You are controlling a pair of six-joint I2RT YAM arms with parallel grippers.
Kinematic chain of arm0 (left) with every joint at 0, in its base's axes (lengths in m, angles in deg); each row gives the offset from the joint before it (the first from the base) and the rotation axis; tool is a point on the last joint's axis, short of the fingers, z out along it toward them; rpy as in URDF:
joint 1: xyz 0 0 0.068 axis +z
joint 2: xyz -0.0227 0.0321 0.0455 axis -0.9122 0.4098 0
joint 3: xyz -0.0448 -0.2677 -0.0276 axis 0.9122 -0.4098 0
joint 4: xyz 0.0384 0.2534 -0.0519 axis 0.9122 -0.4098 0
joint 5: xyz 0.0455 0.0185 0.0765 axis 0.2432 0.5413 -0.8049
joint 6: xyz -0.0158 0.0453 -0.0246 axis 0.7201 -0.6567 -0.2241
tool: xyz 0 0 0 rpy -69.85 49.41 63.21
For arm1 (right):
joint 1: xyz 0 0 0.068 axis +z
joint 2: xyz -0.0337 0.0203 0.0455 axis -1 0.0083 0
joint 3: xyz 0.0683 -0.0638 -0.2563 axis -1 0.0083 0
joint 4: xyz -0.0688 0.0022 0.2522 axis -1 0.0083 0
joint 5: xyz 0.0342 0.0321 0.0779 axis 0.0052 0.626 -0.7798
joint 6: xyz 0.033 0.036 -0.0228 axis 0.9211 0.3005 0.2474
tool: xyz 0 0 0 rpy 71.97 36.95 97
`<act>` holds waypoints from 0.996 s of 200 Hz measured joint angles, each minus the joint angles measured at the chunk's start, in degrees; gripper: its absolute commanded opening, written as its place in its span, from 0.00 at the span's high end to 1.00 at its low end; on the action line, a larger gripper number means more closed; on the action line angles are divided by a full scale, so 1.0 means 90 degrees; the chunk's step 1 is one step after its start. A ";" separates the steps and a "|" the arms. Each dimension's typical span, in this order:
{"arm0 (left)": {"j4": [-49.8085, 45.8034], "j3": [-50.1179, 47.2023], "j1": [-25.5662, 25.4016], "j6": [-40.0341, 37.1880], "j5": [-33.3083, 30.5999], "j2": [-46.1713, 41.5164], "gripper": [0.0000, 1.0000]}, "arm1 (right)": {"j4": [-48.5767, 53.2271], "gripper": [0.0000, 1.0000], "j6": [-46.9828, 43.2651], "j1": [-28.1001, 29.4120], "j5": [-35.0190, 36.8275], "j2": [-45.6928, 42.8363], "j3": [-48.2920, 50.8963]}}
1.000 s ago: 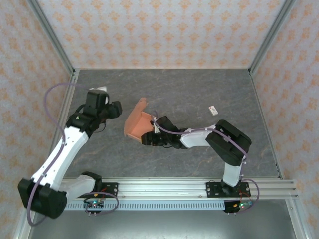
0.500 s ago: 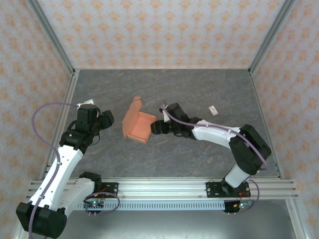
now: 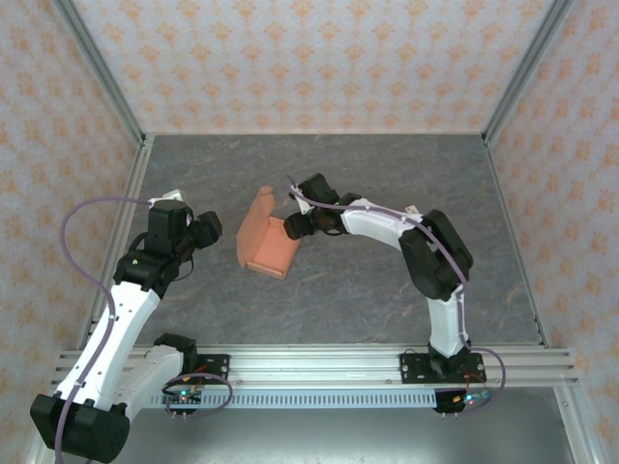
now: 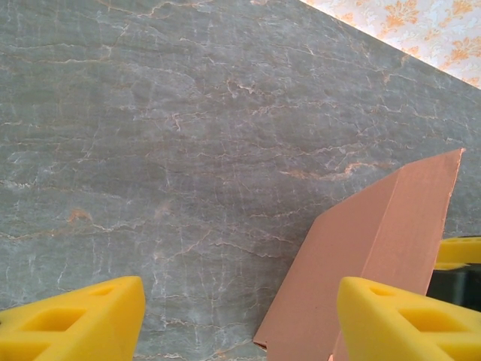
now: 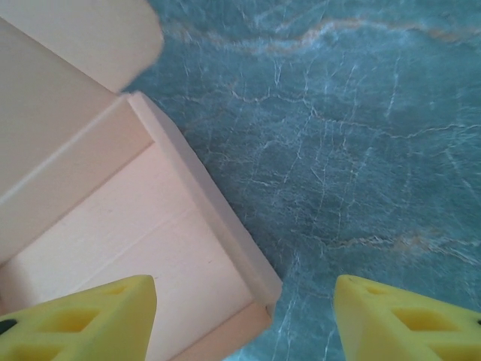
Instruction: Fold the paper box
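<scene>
Two open claws flank the paper box (image 3: 268, 246), and neither has hold of it.
Starting just left of the box, the left gripper (image 3: 215, 232) hangs near its left edge with yellow fingers (image 4: 75, 320) spread wide and only grey table (image 3: 338, 290) between them; in its wrist view the box's raised salmon flap (image 4: 376, 256) rises beside the right-hand finger. The box itself sits on the table, an open tray with low walls, one flap standing up at its far-left side. At the box's right wall, the right gripper (image 3: 293, 226) hovers just over the far corner, jaws parted wide and gripping nothing. Well to the right of the box lies a small white piece (image 3: 414, 214).
</scene>
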 measured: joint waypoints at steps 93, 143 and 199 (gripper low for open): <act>0.0070 0.0000 0.0000 -0.0002 0.0148 0.0000 0.31 | 0.0576 0.60 0.0010 0.0000 -0.0029 0.0930 -0.1117; 0.0095 0.0000 0.0000 -0.0005 0.0192 0.0000 0.30 | 0.0610 0.68 0.0107 0.0000 0.0010 0.0991 -0.1158; 0.0107 0.0000 0.0000 -0.0005 0.0316 0.0000 0.30 | 0.0636 0.74 0.0272 0.0000 0.0442 0.0947 -0.0967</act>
